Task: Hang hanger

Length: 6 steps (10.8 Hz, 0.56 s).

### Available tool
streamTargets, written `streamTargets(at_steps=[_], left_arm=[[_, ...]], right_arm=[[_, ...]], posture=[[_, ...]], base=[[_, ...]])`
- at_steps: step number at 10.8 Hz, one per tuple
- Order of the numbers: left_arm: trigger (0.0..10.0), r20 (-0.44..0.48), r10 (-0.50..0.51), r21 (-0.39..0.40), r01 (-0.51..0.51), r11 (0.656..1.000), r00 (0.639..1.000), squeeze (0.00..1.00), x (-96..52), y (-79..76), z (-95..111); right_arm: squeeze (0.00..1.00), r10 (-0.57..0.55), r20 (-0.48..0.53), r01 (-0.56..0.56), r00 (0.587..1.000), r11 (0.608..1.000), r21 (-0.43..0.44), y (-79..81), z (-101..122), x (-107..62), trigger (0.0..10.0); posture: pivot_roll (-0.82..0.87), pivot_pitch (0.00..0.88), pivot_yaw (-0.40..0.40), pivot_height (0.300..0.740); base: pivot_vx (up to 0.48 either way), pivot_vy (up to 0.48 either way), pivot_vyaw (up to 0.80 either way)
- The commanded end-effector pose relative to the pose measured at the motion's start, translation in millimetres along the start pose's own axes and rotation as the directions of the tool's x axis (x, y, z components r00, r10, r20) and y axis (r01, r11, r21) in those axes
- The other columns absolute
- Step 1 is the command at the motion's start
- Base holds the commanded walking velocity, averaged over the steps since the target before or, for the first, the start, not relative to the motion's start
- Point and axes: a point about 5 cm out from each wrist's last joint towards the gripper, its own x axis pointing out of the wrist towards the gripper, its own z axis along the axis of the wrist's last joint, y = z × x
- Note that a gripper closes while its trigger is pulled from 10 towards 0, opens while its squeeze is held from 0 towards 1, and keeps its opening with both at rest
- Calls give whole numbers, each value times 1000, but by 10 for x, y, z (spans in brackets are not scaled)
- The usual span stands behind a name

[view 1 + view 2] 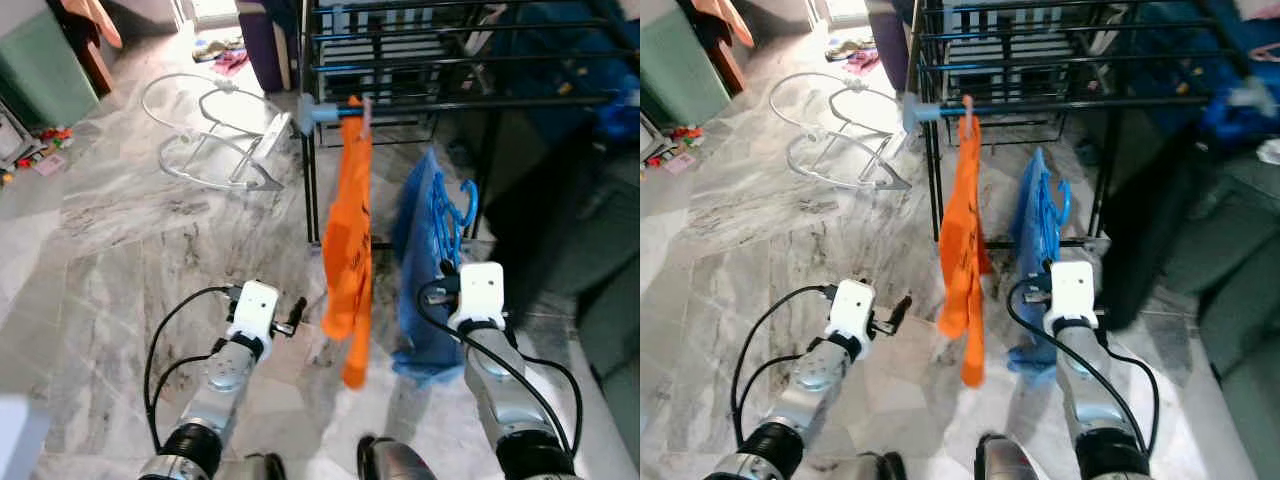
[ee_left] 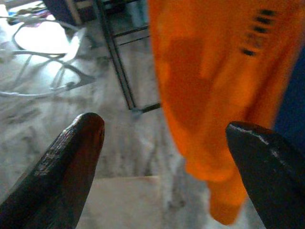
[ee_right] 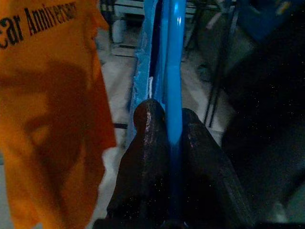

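A blue plastic hanger (image 1: 452, 212) carries a blue garment (image 1: 420, 270) and is held low in front of a black drying rack (image 1: 450, 60). My right gripper (image 3: 167, 125) is shut on the hanger's blue bar (image 3: 172, 57). An orange T-shirt (image 1: 348, 250) hangs from the rack's front rail on a hanger with its hook at the rail (image 1: 352, 102). My left gripper (image 2: 164, 138) is open, down at the left of the orange shirt, with nothing between its fingers (image 2: 71, 157).
A white wire frame (image 1: 215, 130) lies on the marble floor to the left of the rack. A dark sofa or cloth mass (image 1: 570, 230) stands at the right. Toys (image 1: 40, 145) and furniture sit at the far left.
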Motion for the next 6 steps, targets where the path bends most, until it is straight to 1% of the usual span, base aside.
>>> streamTargets(at_steps=[1,6], left_arm=[[10000,-31,8,2,-8,1000,999,0,-30,32,-67],[10000,-30,5,20,-4,1000,1000,0,-22,83,-64]], right_arm=[[0,-5,21,5,1000,1000,6,3,50,-2,10000],[0,-1,10,0,1000,1000,25,29,68,35,10000]], posture=[[-305,92,48,740],[-297,91,64,740]], base=[[-341,0,0],[-335,0,0]])
